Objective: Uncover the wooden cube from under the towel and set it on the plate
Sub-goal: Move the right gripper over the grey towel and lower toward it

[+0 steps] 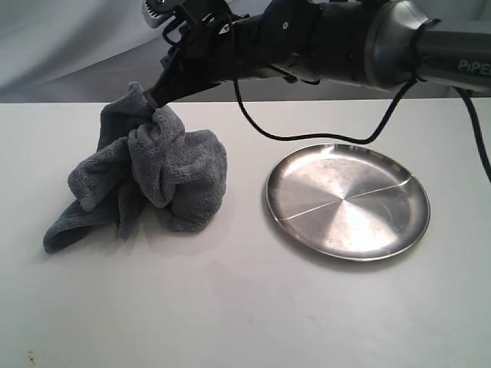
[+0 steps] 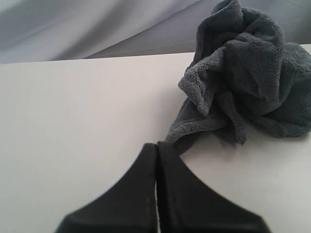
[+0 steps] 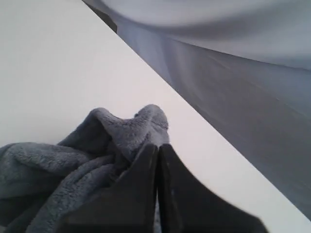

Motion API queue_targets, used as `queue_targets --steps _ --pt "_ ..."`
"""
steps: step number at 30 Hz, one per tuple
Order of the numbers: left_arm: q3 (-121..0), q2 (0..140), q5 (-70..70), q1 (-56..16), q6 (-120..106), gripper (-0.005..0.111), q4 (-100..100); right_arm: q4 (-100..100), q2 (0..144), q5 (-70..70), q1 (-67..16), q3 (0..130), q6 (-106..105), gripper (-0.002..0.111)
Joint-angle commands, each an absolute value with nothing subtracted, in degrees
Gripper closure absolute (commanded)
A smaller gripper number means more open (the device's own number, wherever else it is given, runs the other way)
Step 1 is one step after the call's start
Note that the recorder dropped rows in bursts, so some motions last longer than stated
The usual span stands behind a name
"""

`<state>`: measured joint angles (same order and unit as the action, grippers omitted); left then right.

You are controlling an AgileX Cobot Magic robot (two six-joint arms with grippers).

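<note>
The dark grey towel point(image 1: 146, 176) stands bunched up on the white table, left of the silver plate point(image 1: 347, 201). My right gripper point(image 1: 153, 98) reaches across from the right and is shut with nothing in it, close to the towel's top fold point(image 3: 141, 127). The towel point(image 2: 243, 82) also shows in the left wrist view, beyond my left gripper point(image 2: 157, 144), which is shut with nothing in it, close to the towel's trailing corner. The left gripper is not in the exterior view. The wooden cube is hidden; no view shows it. The plate holds nothing.
The right arm point(image 1: 345, 42) and its black cable point(image 1: 307, 136) hang over the table behind the plate. A grey cloth backdrop point(image 1: 61, 46) runs along the table's far edge. White tabletop point(image 1: 230, 307) stretches in front of the towel and plate.
</note>
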<state>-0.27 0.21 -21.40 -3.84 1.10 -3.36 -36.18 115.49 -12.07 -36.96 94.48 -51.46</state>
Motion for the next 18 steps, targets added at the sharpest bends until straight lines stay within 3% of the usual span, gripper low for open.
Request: queue_targets --steps 1,7,13,18 --pt "0.00 0.00 -20.72 -3.96 1.38 0.107 -3.22 -31.65 112.88 -17.42 -32.36 94.76 -48.33 0.108" --pt "0.00 0.00 -20.72 -3.96 1.38 0.107 -3.22 -28.88 110.80 -39.79 -27.26 94.76 -47.29 0.108" --pt "0.00 0.00 -20.72 -3.96 1.38 0.107 -3.22 -24.77 112.44 -65.24 -30.23 94.76 -52.93 0.108" --pt "0.00 0.00 -20.72 -3.96 1.38 0.107 -3.22 -21.83 114.68 -62.82 -37.19 94.76 -55.05 0.108"
